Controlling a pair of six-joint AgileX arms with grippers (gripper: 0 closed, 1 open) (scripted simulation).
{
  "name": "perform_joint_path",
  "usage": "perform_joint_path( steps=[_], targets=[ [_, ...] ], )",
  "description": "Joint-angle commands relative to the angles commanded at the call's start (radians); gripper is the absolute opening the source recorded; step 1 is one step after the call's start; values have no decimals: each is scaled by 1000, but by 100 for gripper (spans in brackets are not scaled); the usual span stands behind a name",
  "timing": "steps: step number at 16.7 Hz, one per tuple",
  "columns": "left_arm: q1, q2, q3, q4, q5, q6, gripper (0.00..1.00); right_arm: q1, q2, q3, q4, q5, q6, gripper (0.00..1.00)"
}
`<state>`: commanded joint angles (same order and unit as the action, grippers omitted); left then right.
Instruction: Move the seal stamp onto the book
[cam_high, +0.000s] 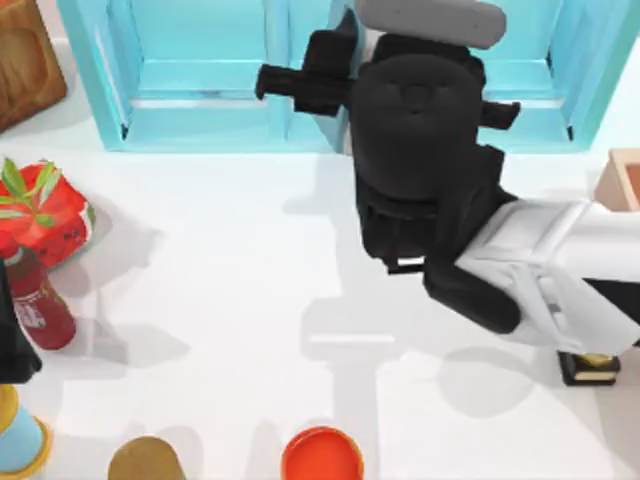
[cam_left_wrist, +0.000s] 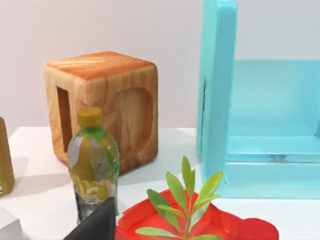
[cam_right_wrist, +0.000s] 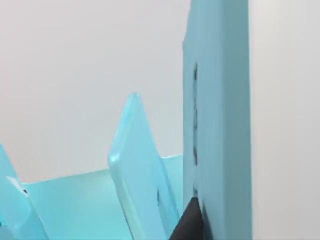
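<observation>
The right arm (cam_high: 470, 230) reaches over the table's middle toward the glossy light-blue shelf unit (cam_high: 210, 90); whether its fingers are open, I cannot tell. No label reads clearly on the dark red bottle (cam_high: 35, 300).

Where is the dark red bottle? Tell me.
In the top view, the dark red bottle stands at the left of the table, beside the red plant pot.

Table middle (cam_high: 230, 300) open; shelf unit (cam_high: 200, 90) (light blue) blocks behind.
</observation>
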<state>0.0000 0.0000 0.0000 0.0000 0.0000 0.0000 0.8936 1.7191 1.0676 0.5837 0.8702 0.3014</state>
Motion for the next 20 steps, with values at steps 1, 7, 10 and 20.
perform_joint_path(
  steps=[1,7,10,20],
  targets=[
    [0,0,0,0,0,0,100,-3,4,-18,15,-14,-59,0],
    [0,0,0,0,0,0,100,-31,28,-180,117,-138,-564,0],
    [0,0,0,0,0,0,100,-53,26,-281,170,-218,-866,0],
    [0,0,0,0,0,0,100,-134,-47,-563,312,-463,-1617,0]
  ],
)
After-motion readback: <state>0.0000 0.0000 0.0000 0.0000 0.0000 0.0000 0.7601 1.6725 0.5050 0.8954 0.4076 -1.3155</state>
